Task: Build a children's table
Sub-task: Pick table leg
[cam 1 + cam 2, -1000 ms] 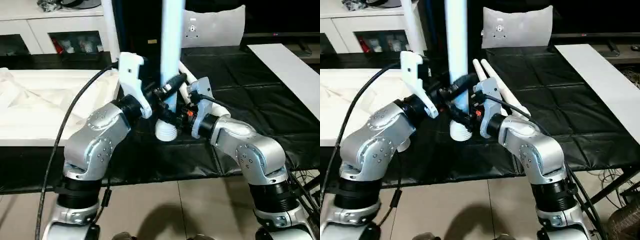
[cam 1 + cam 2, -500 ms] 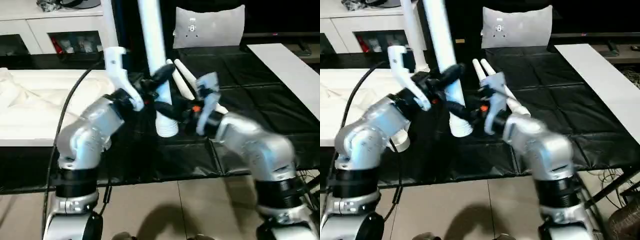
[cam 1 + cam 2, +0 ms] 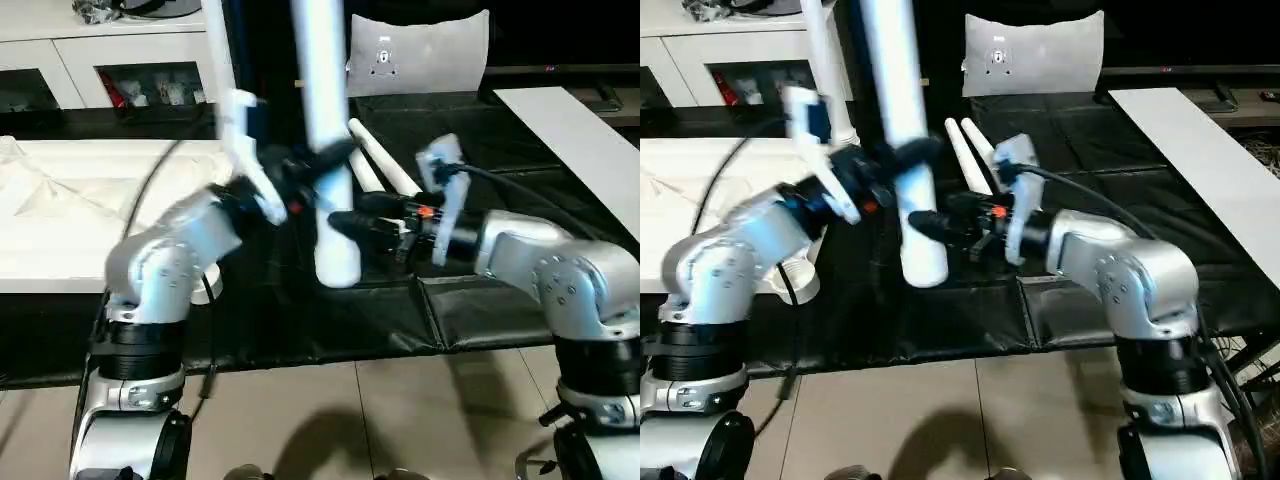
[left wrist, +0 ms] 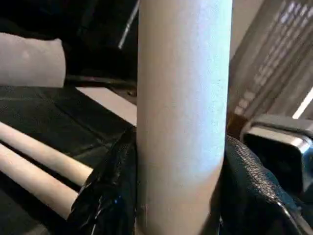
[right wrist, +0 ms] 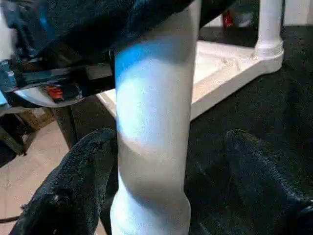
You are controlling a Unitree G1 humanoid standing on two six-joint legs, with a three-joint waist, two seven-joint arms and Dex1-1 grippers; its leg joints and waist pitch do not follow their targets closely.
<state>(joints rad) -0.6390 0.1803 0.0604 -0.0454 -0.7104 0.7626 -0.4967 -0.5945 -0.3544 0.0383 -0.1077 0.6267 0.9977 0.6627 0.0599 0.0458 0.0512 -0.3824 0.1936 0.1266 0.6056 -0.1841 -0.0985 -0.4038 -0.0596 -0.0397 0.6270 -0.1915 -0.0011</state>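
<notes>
My left gripper [image 3: 325, 162] is shut on a white table leg [image 3: 330, 110] and holds it nearly upright above the black mat, thick end [image 3: 338, 268] down. In the left wrist view the leg [image 4: 182, 112] fills the space between the black fingers [image 4: 105, 196]. My right gripper [image 3: 345, 216] stands open on either side of the leg's lower part [image 5: 152, 137], with a gap on each side. The white table top [image 3: 70, 215] lies upside down at the left, with one leg [image 3: 215, 60] standing in its corner socket. Two more legs [image 3: 385, 165] lie on the mat.
A grey-white cushion [image 3: 420, 50] stands at the back. A white cabinet with glass doors [image 3: 110, 75] is at the back left. A white board [image 3: 590, 140] lies along the right. The black mat [image 3: 500, 210] is bare to the right of the legs.
My right gripper has opened off the leg and its arm has drawn back to the right. The left gripper keeps the leg, which tilted and now stands nearly upright again.
</notes>
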